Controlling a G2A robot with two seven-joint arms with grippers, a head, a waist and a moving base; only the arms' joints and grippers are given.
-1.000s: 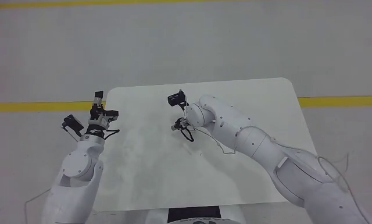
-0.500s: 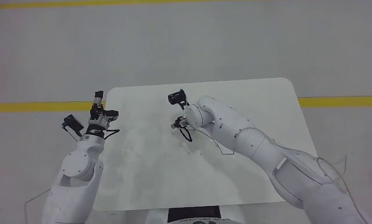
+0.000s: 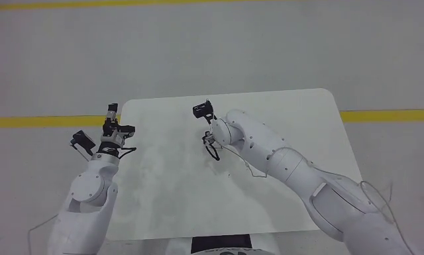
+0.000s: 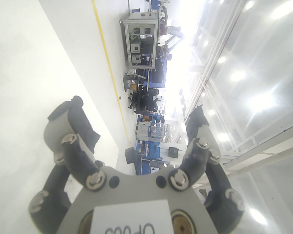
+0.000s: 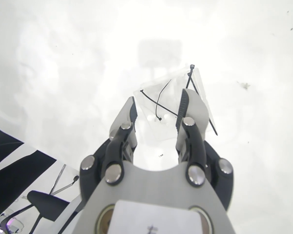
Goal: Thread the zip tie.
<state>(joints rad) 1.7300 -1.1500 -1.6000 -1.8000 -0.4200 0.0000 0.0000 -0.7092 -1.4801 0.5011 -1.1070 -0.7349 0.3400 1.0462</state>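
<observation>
Mid-frame in the top view, the right gripper hangs over the white table, its jaws partly open on either side of a clear plastic sheet. A black zip tie lies on the sheet, its strap running behind one finger, and thinner black ties cross between the jaws. At the table's left edge, the left gripper is spread wide and holds nothing.

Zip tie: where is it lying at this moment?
In the right wrist view the black zip tie lies on a clear plastic piece on the white table, just ahead of the open right gripper.
</observation>
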